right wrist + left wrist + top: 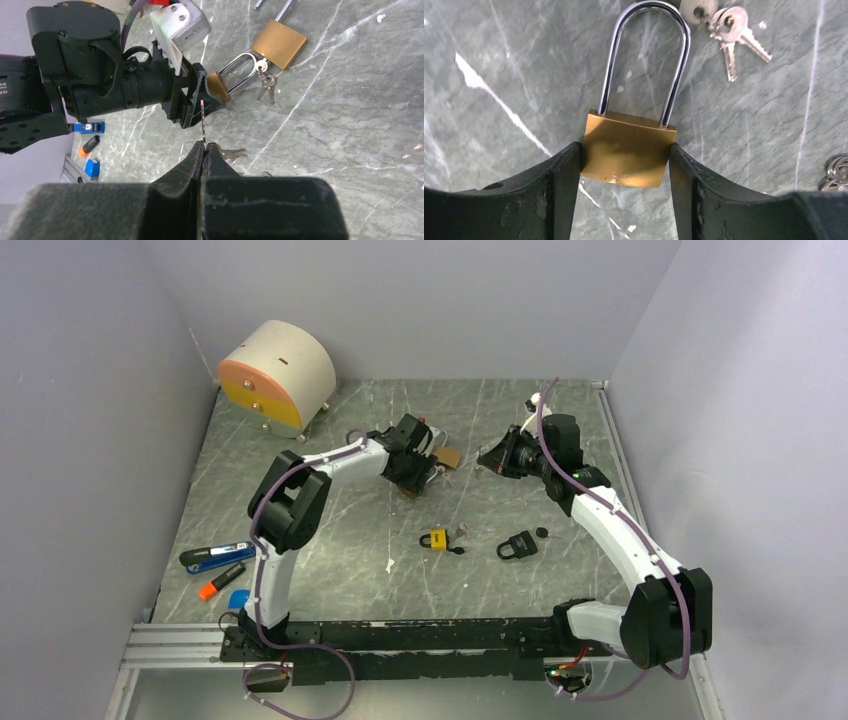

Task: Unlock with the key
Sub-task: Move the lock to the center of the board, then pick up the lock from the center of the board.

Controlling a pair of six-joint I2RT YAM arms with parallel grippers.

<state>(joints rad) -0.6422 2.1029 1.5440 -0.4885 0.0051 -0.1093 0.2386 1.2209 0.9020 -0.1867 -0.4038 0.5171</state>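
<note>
Step in hand looks like bracing the lock: left gripper (625,150) is partway closed, fingers touching both sides of the brass padlock (626,155), mid-frame in the left wrist view. Right gripper (204,147) is pinched tight on the key (202,120). Next move needs the blade lined up with the keyhole, which I can't see.

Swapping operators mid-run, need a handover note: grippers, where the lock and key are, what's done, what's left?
Left gripper: fingers against both sides of the brass padlock, which seems to lie on the table; both shackle legs are seated in the body.
Right gripper: shut on the key, blade pointing towards the left gripper.
Done: lock and key are both gripped.
Left: find the keyhole (not visible), insert the key, turn it, free the shackle.
Ignore: second brass padlock, yellow padlock, black padlock.
</note>
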